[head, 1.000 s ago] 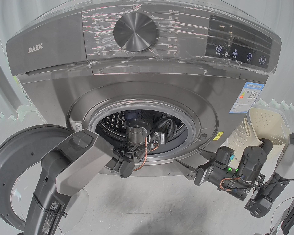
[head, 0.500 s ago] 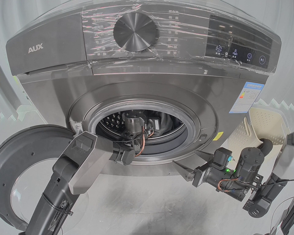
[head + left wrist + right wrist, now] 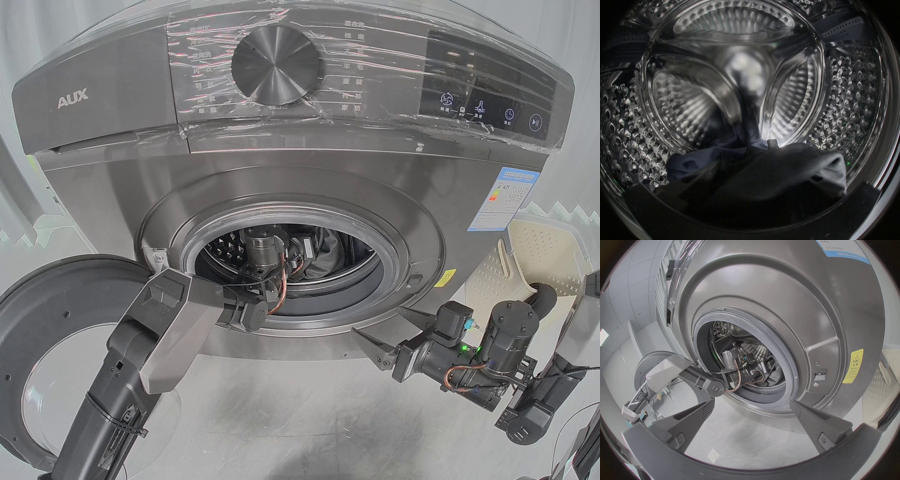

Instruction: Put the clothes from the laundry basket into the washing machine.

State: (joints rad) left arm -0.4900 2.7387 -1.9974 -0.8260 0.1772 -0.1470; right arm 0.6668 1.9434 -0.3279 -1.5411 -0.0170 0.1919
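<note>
The washing machine (image 3: 300,181) stands with its door (image 3: 44,312) open and the laundry basket (image 3: 550,262) on my right; the clothes (image 3: 775,175) lie heaped low in the drum (image 3: 850,93), just inside the opening. My left gripper (image 3: 312,250) is in the drum above that heap, and I cannot tell its spread; my right gripper (image 3: 380,322) hangs wide and empty below the opening. Judgement: the deposit step is in hand, and the next move calls for a straight withdrawal without snagging cloth on the seal (image 3: 787,365).
</note>
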